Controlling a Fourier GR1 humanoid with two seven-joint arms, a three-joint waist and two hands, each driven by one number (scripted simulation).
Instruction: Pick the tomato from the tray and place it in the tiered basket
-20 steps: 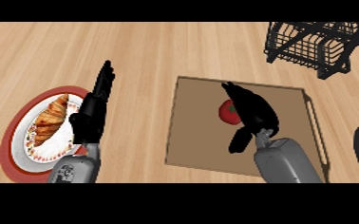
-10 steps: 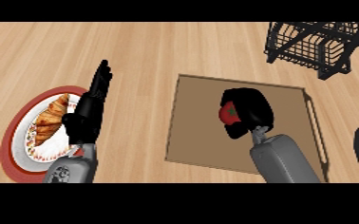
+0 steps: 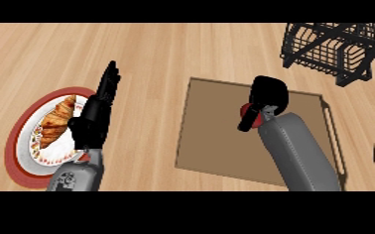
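Right now the right hand sits over the middle of the tray, its fingers curled down around the tomato, of which only a red sliver shows at the hand's left side, beside the thumb. Whether the tomato rests on the tray or is lifted off it cannot be told from this view. The grey forearm runs from the hand down to the lower edge, crossing the tray's right half. The tray is a flat brown board with a pale handle along its right side, lying on the wooden counter. The basket, black wire, stands at the upper right, well apart from the hand, with nothing inside it. At the left, the left hand is held open, fingers straight and pointing up, holding nothing, just beside a red-rimmed plate bearing a croissant.
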